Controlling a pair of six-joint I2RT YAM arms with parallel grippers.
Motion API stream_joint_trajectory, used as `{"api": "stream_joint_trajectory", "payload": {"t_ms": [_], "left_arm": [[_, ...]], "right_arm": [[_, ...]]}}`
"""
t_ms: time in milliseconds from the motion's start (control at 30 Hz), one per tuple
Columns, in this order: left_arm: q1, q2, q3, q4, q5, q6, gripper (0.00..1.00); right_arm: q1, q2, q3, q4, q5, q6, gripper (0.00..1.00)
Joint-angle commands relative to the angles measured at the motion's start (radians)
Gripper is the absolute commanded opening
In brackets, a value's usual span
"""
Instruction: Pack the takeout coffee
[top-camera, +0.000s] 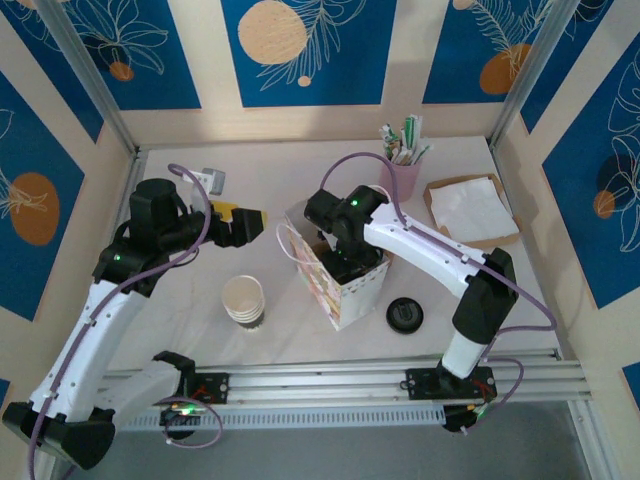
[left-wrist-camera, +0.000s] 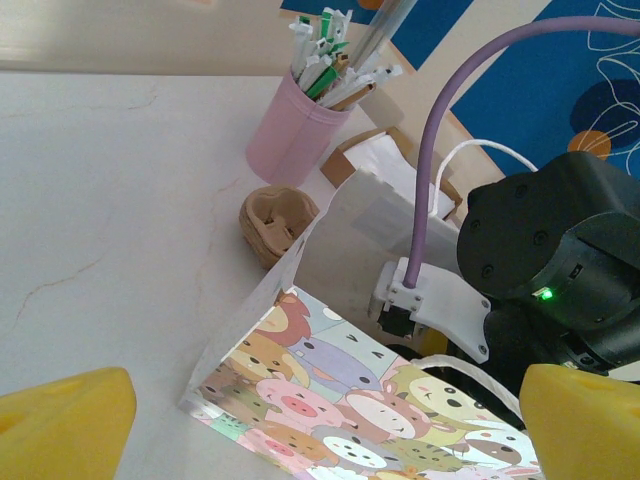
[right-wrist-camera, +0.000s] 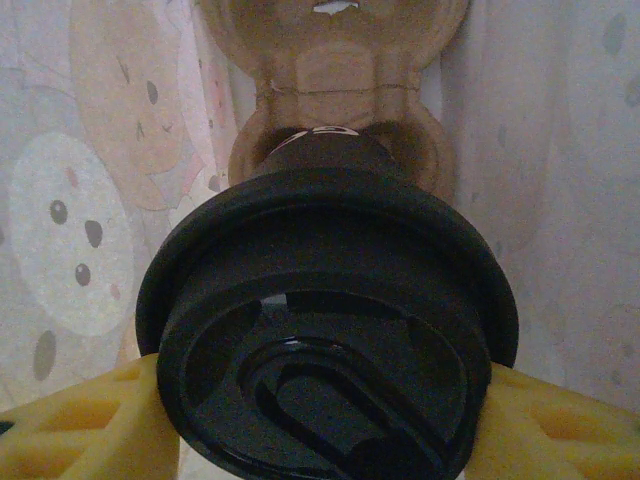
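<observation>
The takeout coffee's black lid (right-wrist-camera: 330, 330) sits close to the right wrist camera, with a yellow finger (right-wrist-camera: 70, 430) pressed against each side. My right gripper (right-wrist-camera: 320, 420) is shut on the cup and reaches down into the cartoon-animal paper bag (top-camera: 345, 295). The cup's body is hidden under the lid. Beyond the lid is a brown cardboard cup carrier (right-wrist-camera: 335, 90). My left gripper (top-camera: 240, 222) hovers open just left of the bag (left-wrist-camera: 330, 370), and its yellow fingers (left-wrist-camera: 65, 425) hold nothing.
A stack of lidless cream cups (top-camera: 244, 300) stands left of the bag, and a loose black lid (top-camera: 405, 314) lies to its right. Behind are a pink holder (top-camera: 405, 175) of straws and a napkin box (top-camera: 470, 210). My left wrist camera is at the back left.
</observation>
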Motion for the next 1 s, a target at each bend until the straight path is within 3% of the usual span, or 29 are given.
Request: {"api": "stream_joint_trajectory", "payload": {"t_ms": [0, 967], "left_arm": [[-0.014, -0.003, 0.021, -0.005, -0.004, 0.023, 0.99], [-0.014, -0.006, 0.015, 0.002, -0.003, 0.023, 0.99]], "right_arm": [[-0.006, 0.016, 0.014, -0.047, -0.014, 0.018, 0.61], [-0.007, 0.020, 0.017, -0.059, -0.019, 0.024, 0.62]]}}
